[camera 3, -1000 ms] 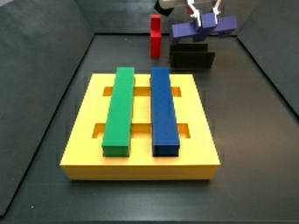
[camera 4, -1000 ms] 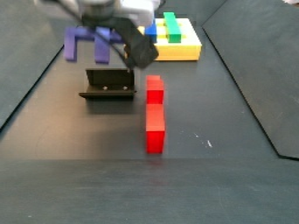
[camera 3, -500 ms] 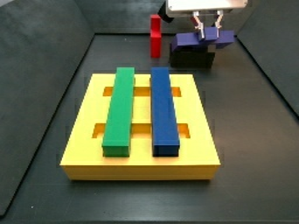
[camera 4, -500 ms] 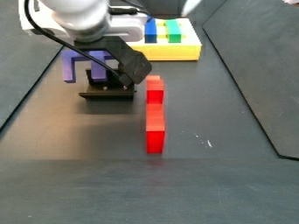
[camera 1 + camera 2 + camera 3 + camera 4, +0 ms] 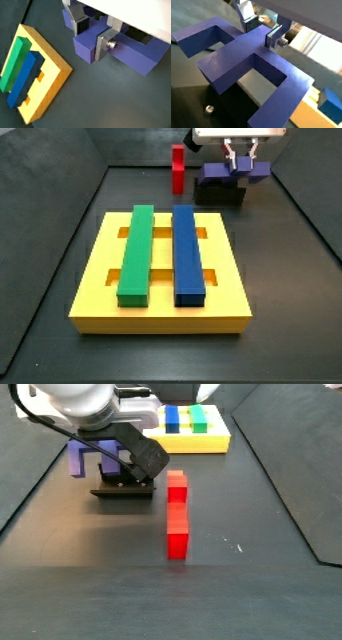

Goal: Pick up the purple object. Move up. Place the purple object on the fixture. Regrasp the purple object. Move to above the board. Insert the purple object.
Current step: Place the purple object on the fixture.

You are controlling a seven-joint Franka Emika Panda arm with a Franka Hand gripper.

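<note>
Gripper (image 5: pixel 93 35): flat silver finger plates, one carrying a round screw head, mounted under a white housing filling the upper right of the frame. In a side view, the arm (image 5: pixel 80 399) shows white rounded links with a black wrist block, upper left.

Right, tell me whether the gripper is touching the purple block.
Touching. In both wrist views the gripper has its silver fingers pressed flat against opposite sides of the purple block, with no gap showing.

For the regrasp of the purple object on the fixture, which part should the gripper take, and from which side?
Probably the purple object's solid spine, from above. The gripper is now closed on the short stub that sticks out from it, but the flat faces suit the pads, and the prongs stay free. It is held just above the fixture, leaving the top open.
</note>
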